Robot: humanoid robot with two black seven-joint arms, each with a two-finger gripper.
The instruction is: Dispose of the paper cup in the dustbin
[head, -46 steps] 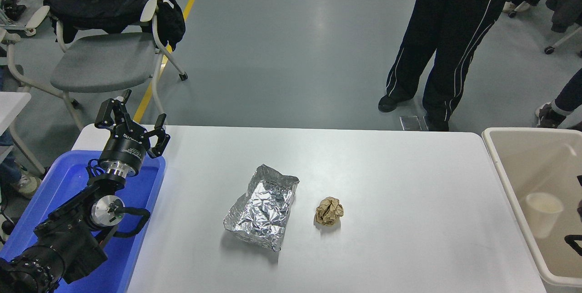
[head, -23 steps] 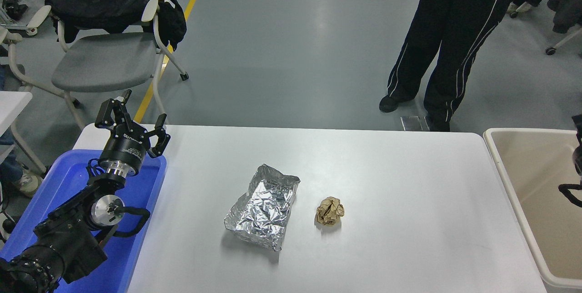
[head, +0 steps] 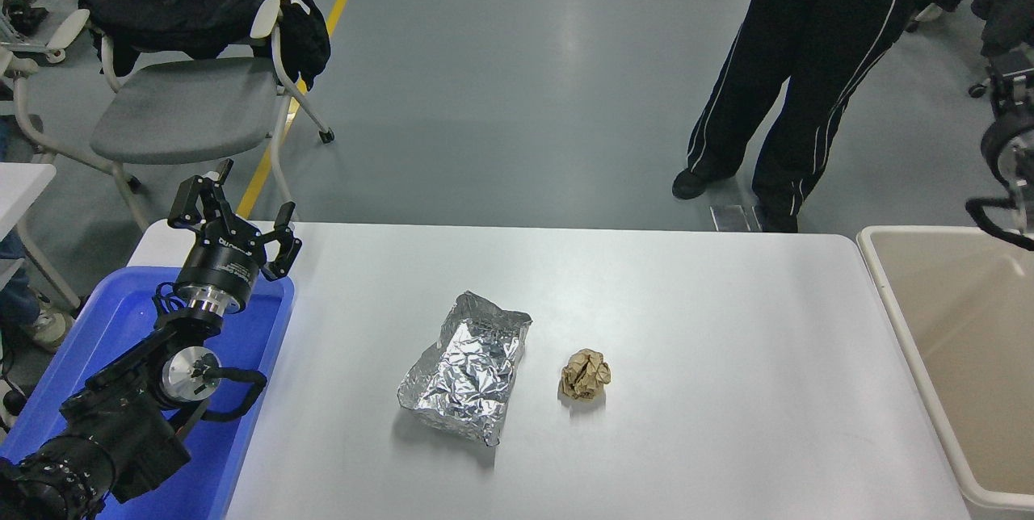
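Head view, left to right. Blue plastic tray [head: 56,366] at the table's left edge, with the left arm parked over it; left gripper [head: 236,223] points away from camera, fingers spread, holding nothing. Same pose as in both earlier frames. Grey chair [head: 182,104] with a black jacket over it stands on the floor behind.

White table [head: 687,326] middle: crumpled foil tray [head: 467,376], then the brown paper ball [head: 585,375] just beside it on the right. Neither has moved over the last second. A person's legs [head: 775,92] in black track pants at the far side.

Right edge: the dustbin [head: 893,306], beige, only partly in frame. One second ago the paper cup was dropping inside it, low near the right edge, with bits of the right arm to the right of it. Now the visible part of the bin shows bare inner wall and no cup; it is not on the table either, so it is likely deeper in the bin, out of frame. Cannot confirm.

Right arm [head: 1002,181] has risen: now up at the right edge above the bin's far rim, only a wrist section and cable showing. Fingers out of view, so cannot tell its opening or grasp.

Judgement: drop looks done, arm retracting, task basically complete.
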